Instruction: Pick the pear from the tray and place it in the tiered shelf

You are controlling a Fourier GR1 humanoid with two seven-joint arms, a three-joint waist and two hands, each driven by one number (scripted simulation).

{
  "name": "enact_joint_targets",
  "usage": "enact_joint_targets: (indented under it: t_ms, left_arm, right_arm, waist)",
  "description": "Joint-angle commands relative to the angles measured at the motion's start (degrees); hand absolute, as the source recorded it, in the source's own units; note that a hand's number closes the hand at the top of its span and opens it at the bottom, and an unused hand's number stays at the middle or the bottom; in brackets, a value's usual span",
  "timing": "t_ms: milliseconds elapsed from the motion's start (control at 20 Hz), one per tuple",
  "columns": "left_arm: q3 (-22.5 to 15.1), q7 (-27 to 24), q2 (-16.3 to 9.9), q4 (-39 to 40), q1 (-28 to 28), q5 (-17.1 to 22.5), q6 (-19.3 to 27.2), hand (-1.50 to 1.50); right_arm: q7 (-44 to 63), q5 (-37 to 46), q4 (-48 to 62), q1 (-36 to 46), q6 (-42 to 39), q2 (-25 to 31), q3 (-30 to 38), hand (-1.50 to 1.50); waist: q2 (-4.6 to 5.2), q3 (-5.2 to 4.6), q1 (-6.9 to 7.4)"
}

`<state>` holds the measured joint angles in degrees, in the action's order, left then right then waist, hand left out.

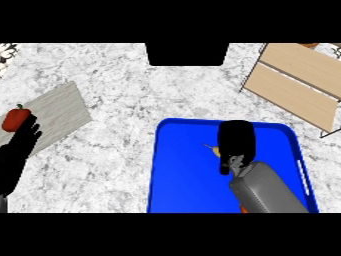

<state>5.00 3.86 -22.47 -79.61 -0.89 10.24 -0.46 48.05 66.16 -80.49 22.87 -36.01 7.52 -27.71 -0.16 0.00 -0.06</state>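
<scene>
Right hand (236, 141) is down over the middle of the blue tray (174, 170), covering the pear (214, 149), of which only a yellow sliver and stem peek out at its left side. Whether the fingers have closed on the fruit I cannot tell from here; the hand hides them.

To do this well, I'd say get the fingers wrapped round the pear's body before lifting, then rise straight up to clear the tray's raised rim. The tiered shelf (300, 85) waits at the counter's far right corner, so the carry goes away and to the right.

Left hand (10, 152) rests open near the counter's left edge, beside a grey board (55, 107) bearing a red pepper (16, 119).
</scene>
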Motion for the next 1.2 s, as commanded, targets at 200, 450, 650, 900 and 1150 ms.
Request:
enact_joint_targets:
  t_ms: [200,450,650,900,1150]
  left_arm:
    - [0.1,0.6,0.6,0.3,0.4,-0.1,0.1,0.0]
    - [0.1,1.9,1.3,-1.7,-0.6,-0.8,1.0,0.0]
    - [-0.3,2.3,1.9,-2.6,-0.1,-1.9,2.4,0.0]
    - [0.3,0.4,2.5,-0.2,0.2,-1.6,0.9,0.0]
    - [-0.3,-0.2,3.8,-1.0,-0.5,-2.9,1.0,0.0]
  right_arm:
    - [-2.5,-3.2,-7.2,5.1,19.4,-0.5,15.3,1.5]
    - [1.3,-4.9,-20.2,4.0,15.8,-0.9,17.8,1.5]
    - [5.9,-9.0,-33.6,0.4,14.5,-4.6,20.3,1.5]
    - [13.2,-11.1,-45.9,4.5,9.5,-7.3,22.9,1.5]
    - [17.3,-12.0,-49.6,12.5,4.4,-5.5,27.4,1.5]
  waist:
    - [0.17,0.07,-0.15]
    - [-0.07,0.01,-0.36]
    - [-0.32,0.03,-1.27]
    - [-0.19,-0.03,-0.68]
    - [-0.03,-0.03,-0.01]
